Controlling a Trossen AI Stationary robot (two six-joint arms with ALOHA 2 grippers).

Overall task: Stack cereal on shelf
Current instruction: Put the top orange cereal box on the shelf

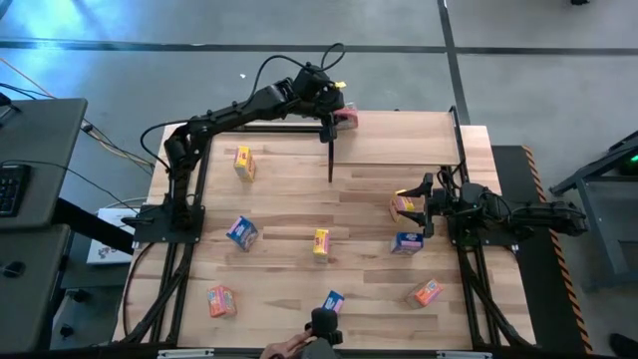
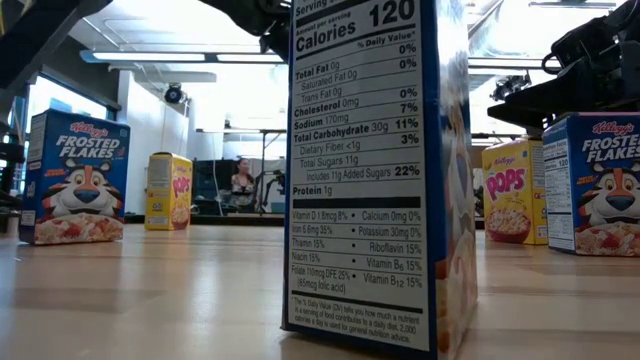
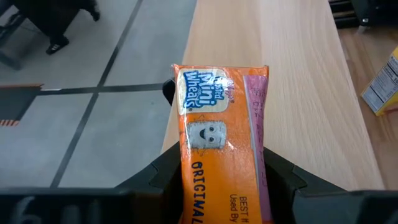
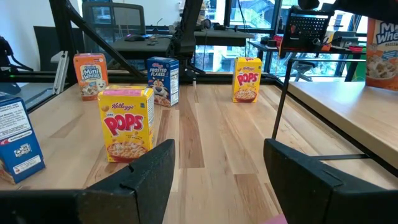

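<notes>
My left gripper (image 1: 337, 108) is shut on an orange-pink Mini Wheats cereal box (image 3: 221, 143) at the far left corner of the shelf (image 1: 399, 138), a light board on thin black posts. My right gripper (image 4: 217, 180) waits open at the table's right side, nothing between its fingers. A yellow box (image 1: 404, 206) stands just before it. Several other boxes stand on the tabletop: yellow (image 1: 244, 163), blue (image 1: 242, 232), yellow (image 1: 321, 242), blue (image 1: 407, 242), orange-pink (image 1: 221, 300). My left gripper pinches the Mini Wheats box between its two fingers (image 3: 283, 180), by the box's lower part (image 3: 217, 205). The fingers slant down toward the table's right side and lie along the box, whose top end (image 3: 217, 71) points away from them. I cannot tell whether the box touches the shelf board.
A blue box (image 2: 375, 170) stands right in front of the low camera (image 1: 324, 324), and a person's hand (image 1: 289, 347) shows at the near edge. An orange-pink box (image 1: 428, 292) lies near the right front. The shelf's black post (image 1: 330, 150) stands mid-table.
</notes>
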